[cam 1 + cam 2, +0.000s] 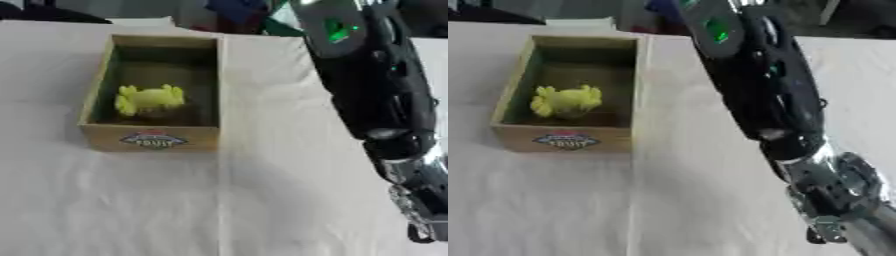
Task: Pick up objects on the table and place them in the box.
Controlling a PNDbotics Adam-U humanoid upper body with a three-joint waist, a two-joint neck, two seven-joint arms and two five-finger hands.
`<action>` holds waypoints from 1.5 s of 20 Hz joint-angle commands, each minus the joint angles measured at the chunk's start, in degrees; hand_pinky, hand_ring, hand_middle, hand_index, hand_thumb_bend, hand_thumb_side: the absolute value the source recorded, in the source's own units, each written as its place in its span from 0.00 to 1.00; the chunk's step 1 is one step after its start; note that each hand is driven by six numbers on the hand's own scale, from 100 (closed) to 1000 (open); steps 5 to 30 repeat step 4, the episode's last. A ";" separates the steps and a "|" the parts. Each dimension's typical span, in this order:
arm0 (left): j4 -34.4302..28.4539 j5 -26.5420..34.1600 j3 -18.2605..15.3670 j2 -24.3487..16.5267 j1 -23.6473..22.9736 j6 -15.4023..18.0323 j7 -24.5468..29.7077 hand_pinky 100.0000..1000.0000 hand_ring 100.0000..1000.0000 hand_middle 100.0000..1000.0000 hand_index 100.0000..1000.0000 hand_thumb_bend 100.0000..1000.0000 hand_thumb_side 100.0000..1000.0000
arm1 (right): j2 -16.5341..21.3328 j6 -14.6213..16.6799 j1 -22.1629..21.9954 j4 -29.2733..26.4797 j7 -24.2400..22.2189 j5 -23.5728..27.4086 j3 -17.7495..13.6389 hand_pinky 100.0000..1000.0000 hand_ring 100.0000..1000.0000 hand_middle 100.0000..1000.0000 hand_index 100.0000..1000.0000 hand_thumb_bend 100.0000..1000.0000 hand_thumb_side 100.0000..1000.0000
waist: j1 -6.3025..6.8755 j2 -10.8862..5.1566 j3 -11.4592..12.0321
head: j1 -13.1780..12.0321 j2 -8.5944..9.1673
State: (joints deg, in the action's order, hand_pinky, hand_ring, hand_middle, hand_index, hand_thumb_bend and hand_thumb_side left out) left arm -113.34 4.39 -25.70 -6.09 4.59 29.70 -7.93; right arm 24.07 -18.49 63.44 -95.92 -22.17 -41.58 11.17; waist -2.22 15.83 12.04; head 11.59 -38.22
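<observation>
Open-top rectangular wooden box (150, 136) on white cloth; lumpy yellow toy (148, 98) inside. Right hand (837, 210) right of box; finger state indeterminate.

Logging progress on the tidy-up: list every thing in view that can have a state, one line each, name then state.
box: upright on the white cloth, open at the top, label facing the camera.
yellow object: already lying inside the box, on its floor.
right arm: stretched over the table beside the box, touching neither box nor yellow object.
right robot hand: raised at the far top edge, fingers not readable.
left robot hand: out of view.
</observation>
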 commanded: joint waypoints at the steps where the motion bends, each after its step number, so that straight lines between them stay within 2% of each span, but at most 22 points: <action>1: -1.25 -0.26 -0.74 -1.01 0.12 0.17 -0.45 0.46 0.54 0.51 0.74 0.00 0.59 | 2.99 -2.51 0.05 -3.63 3.18 3.56 -1.18 0.83 0.70 0.72 0.90 0.00 1.00 | 0.39 -0.83 -0.59 | -1.13 0.30; 4: -1.25 -0.69 -1.31 -0.90 0.03 0.47 -1.02 0.46 0.54 0.51 0.74 0.00 0.59 | 6.53 -2.78 -3.42 -7.21 5.59 5.86 -4.56 0.84 0.72 0.76 0.93 0.00 1.00 | 0.72 -0.53 -2.00 | -2.27 0.49; 30: -1.25 -0.69 -1.31 -0.90 0.03 0.47 -1.02 0.46 0.54 0.51 0.74 0.00 0.59 | 6.53 -2.78 -3.42 -7.21 5.59 5.86 -4.56 0.84 0.72 0.76 0.93 0.00 1.00 | 0.72 -0.53 -2.00 | -2.27 0.49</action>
